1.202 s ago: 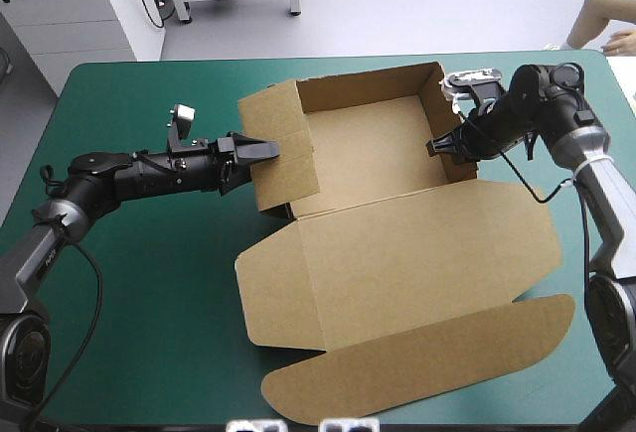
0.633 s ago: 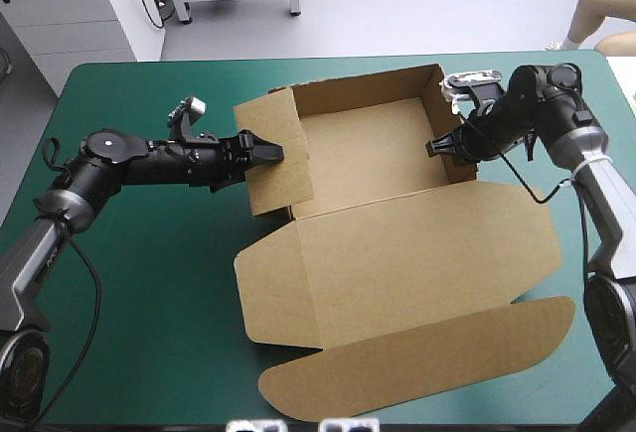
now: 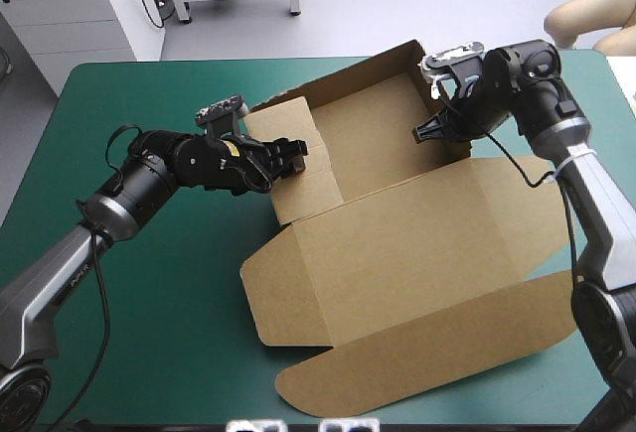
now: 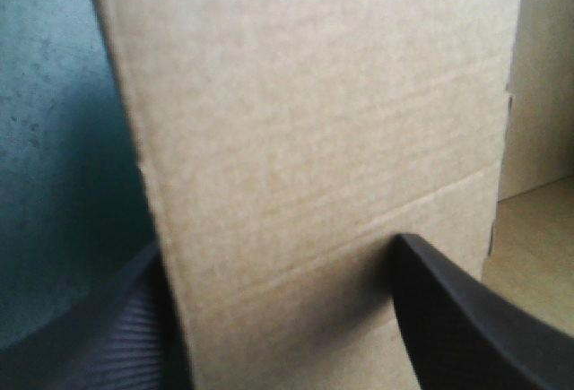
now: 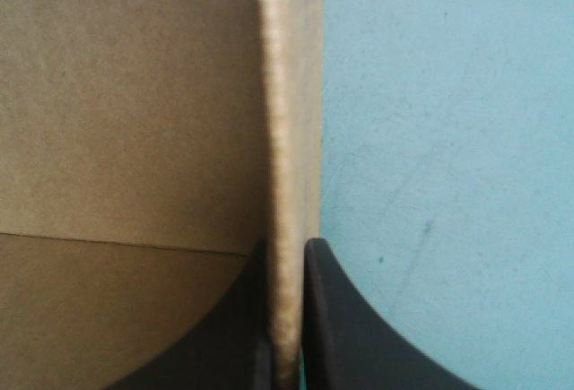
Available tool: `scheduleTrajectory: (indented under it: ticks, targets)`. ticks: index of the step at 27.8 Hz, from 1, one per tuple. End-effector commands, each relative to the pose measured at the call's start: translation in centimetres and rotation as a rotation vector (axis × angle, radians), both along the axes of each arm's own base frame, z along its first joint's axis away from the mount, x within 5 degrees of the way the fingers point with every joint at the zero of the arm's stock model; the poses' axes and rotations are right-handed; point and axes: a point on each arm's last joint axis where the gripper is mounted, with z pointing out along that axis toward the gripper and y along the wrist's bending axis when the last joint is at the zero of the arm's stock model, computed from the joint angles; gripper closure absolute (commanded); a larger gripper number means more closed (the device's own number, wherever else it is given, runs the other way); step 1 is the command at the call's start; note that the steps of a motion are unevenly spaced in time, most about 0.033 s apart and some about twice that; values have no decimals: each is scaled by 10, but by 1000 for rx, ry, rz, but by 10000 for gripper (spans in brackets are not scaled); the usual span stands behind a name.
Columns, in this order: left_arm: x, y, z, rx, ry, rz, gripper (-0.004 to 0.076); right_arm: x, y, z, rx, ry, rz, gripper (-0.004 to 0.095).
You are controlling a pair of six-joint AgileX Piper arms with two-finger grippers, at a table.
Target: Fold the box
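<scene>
Left gripper (image 3: 295,153): we are pinching the left wall of the box (image 3: 397,243) between the black fingers.
Right gripper (image 3: 424,134): we are clamping its right wall edge, jaws nearly together.

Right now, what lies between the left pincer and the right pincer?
Only the box: its open tray floor. The left pincer holds one side wall, the right pincer the opposite one. The high view shows this.
</scene>
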Motion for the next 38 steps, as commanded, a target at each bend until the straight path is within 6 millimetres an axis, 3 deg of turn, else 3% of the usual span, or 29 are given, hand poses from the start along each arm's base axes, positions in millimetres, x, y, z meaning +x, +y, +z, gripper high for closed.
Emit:
scheduleTrajectory:
  ticks: [1,13,23,29,38]
  targets:
    - [-6,-3,31,-68,-90,2,281,-15,10,39,110,-130,16,924]
    - [-13,-1,44,-34,-118,-62,281,-17,8,37,84,-103,-2,924]
    - [-32,3,79,-154,-268,-111,283,-17,8,37,88,-104,-7,926]
    - [-35,0,78,-200,-223,-131,283,-18,8,36,82,-84,-11,926]
    - [-36,2,70,-132,-169,-145,282,-19,9,36,84,-81,-18,926]
